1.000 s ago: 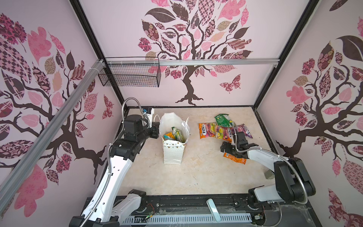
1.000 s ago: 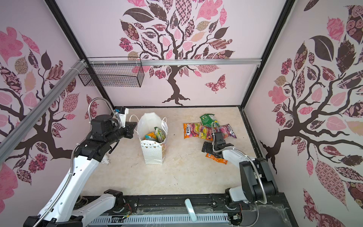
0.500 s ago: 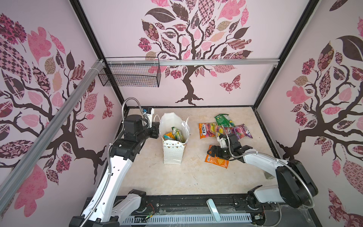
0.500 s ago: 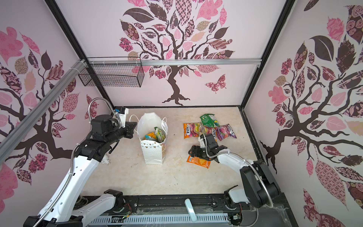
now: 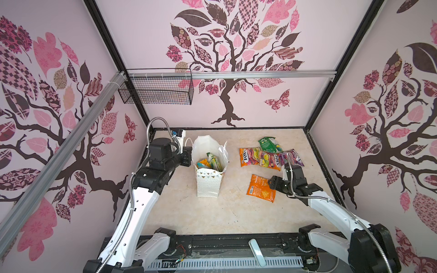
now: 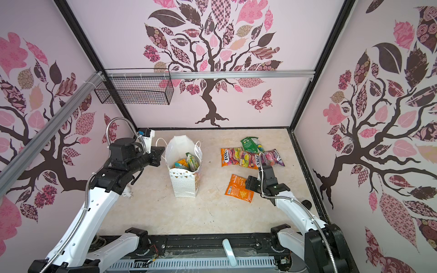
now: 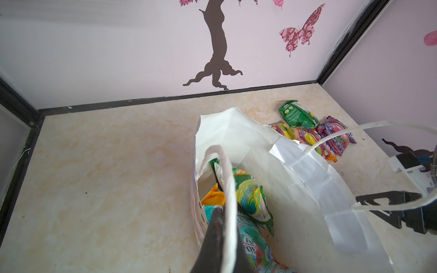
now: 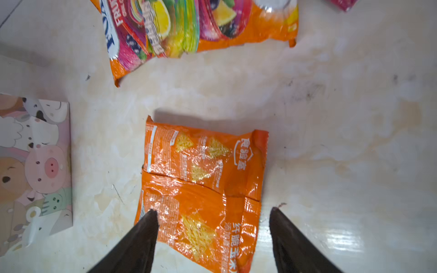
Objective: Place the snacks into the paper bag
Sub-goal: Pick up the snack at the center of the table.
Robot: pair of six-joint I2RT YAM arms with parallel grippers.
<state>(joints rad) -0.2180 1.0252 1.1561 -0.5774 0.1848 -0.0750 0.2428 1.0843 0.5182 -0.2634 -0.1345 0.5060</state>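
Observation:
The white paper bag (image 5: 208, 182) stands upright left of centre with several snacks (image 5: 211, 162) inside it. My left gripper (image 7: 222, 208) is shut on the bag's white string handle (image 7: 227, 179) at the rim. An orange snack pouch (image 8: 203, 165) lies flat on the table, to the right of the bag (image 6: 184, 184). My right gripper (image 8: 214, 210) is open low over the near end of this pouch (image 5: 259, 188), one finger on each side. Behind it lie an orange FOX'S pouch (image 5: 249, 156), a green pouch (image 5: 268, 144) and a purple pouch (image 5: 292, 158).
A black wire basket (image 5: 156, 91) hangs on the back wall at the left. Black frame edges (image 5: 316, 156) bound the table on the right and at the back. In the right wrist view the bag's animal-print side (image 8: 35, 165) stands left of the orange pouch.
The orange pouch has slid left toward the bag, and my right gripper now sits at the pouch's right end. The left arm and the bag have not moved.

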